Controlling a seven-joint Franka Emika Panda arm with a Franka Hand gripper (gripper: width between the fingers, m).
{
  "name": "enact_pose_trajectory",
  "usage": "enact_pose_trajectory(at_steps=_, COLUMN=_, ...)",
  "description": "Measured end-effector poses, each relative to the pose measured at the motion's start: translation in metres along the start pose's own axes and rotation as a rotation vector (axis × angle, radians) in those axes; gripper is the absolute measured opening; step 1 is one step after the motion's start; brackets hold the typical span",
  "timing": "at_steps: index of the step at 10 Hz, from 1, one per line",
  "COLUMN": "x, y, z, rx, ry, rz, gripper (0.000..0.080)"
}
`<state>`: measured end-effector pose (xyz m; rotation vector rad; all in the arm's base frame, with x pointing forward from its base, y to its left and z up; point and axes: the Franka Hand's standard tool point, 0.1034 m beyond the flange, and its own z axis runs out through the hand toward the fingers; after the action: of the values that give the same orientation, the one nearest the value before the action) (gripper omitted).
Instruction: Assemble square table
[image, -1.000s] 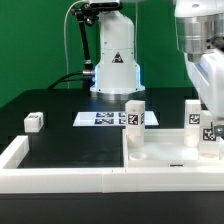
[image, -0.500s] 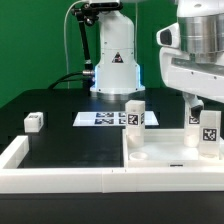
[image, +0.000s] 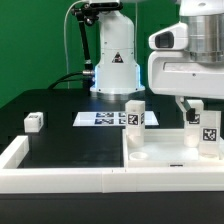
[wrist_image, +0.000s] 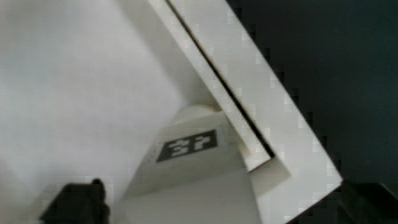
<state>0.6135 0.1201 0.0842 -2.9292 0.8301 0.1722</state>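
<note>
Square table's white plastic square slab (image: 165, 152) is lying on the black counter (image: 70, 140), on the exterior view's right, pushed up against the long white rail (image: 60, 182) that is bordering the counter. Three small white tagged legs are standing upright on it: one (image: 135, 113) at the far corner toward the exterior view's left, one (image: 208, 131) near the right edge, and one (image: 191, 120) just behind that, partly hidden. A fourth leg (image: 35, 122) is lying loose on the counter, well apart, on the exterior view's left. The marker board (image: 98, 118) is sitting behind the slab. The claw (image: 204, 108) is hovering just above the right-edge leg, apparently spread open and gripping nothing. One dark finger (image: 186, 106) is showing beside the leg, the other is getting cut off at the frame edge. The wrist view is looking down on that leg's tag (wrist_image: 187, 148) with the slab (wrist_image: 71, 90) beside it. Judging the step as seating this leg. To do it well, the claw should be descending straight and centred over the leg, closing on its flat sides, keeping it vertical, and staying clear of the neighbouring leg behind. Loose leg likely comes after.
</note>
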Motion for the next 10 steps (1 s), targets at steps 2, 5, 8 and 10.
enact_pose_trajectory(at_steps=2, x=0.0051, y=0.0063, z=-0.0005, rx=0.002, ry=0.000, rz=-0.179, gripper=0.0649)
enact_pose_trajectory(at_steps=5, x=0.0060, y=0.0072, z=-0.0007, rx=0.002, ry=0.001, rz=-0.338, gripper=0.0648)
enact_pose_trajectory(at_steps=8, x=0.0060, y=0.0071, z=-0.0007, rx=0.003, ry=0.000, rz=-0.316, gripper=0.0395)
enact_pose_trajectory(at_steps=10, x=0.0061, y=0.0072, z=-0.0007, rx=0.003, ry=0.000, rz=-0.300, gripper=0.0291)
